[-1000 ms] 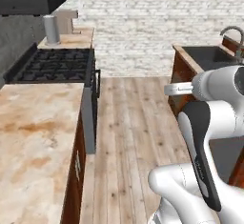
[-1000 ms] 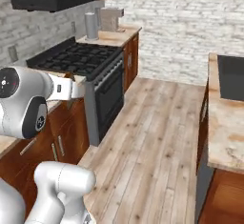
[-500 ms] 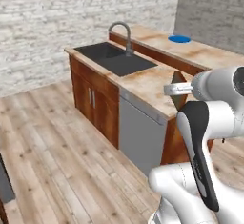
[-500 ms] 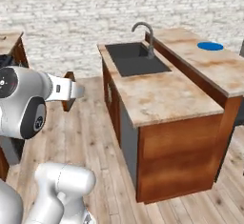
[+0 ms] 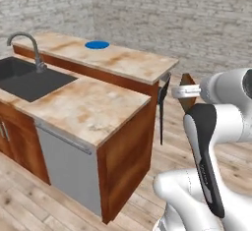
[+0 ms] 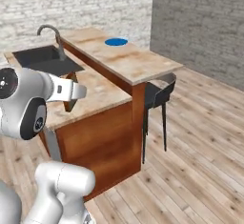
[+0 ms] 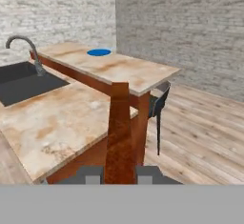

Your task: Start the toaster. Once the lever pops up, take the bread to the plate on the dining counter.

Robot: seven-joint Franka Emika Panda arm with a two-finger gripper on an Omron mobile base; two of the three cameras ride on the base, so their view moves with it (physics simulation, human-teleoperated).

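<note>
Gripper [image 7: 120,174] clenched on brown toasted bread slice [image 7: 119,132]. Flat blue round plate [image 5: 97,44] on raised beige marble surface [image 5: 133,63]; dark sink [image 5: 27,77] and dark stool [image 6: 157,94] nearby.

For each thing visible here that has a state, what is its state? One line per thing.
tool: shut on the bread.
bread: held edge-on, off any surface.
plate: bare, flat on the dining counter.
faucet: no water running.
sink: nothing visible inside.

Blue plate [image 5: 97,44], brown bread [image 7: 119,137]
</note>
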